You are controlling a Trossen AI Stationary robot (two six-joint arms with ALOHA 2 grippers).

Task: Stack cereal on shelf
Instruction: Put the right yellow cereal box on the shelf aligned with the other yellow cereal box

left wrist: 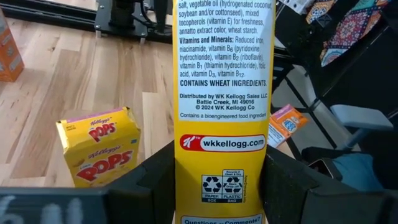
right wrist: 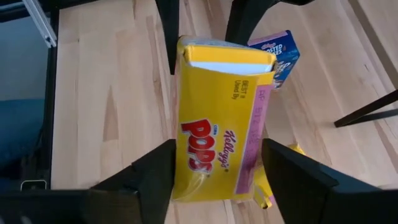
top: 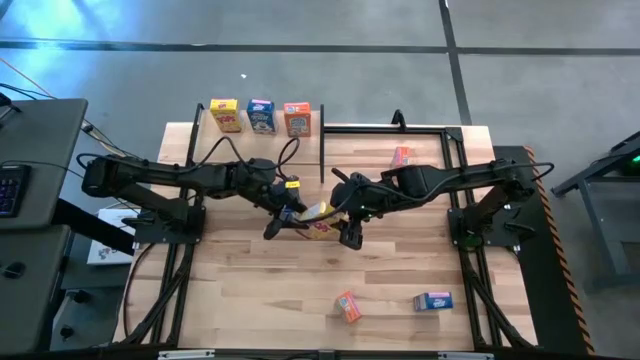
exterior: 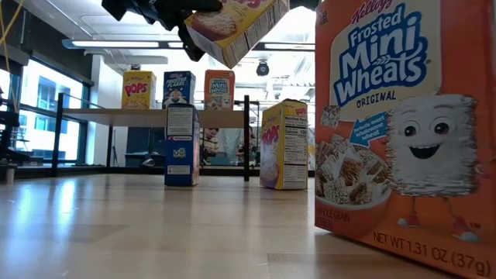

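Note:
A yellow Pops cereal box (top: 320, 217) hangs in the air over the middle of the table, between both grippers. My left gripper (left wrist: 221, 165) comes in from the table's left and is shut on it. My right gripper (right wrist: 217, 171), reaching in from the right, stands open, one finger beside each broad face of the same box (right wrist: 217, 124). At the far left the shelf (exterior: 147, 116) carries a yellow box (top: 224, 115), a blue one (top: 261, 115) and an orange one (top: 297, 118), all upright. My left gripper pinches the yellow box by its two broad faces, near one end (left wrist: 221, 186), with the narrow printed side panel facing the wrist camera. The fingers (left wrist: 155, 183) come from the table's left, slanting down. The box is lifted clear and tilted (exterior: 240, 27).
On the table, a blue box (exterior: 182, 146) and a yellow box (exterior: 283, 145) stand upright near the shelf. An orange box (top: 401, 156) stands at the far right. An orange box (top: 347, 306) and a blue box (top: 432, 300) sit near the front edge.

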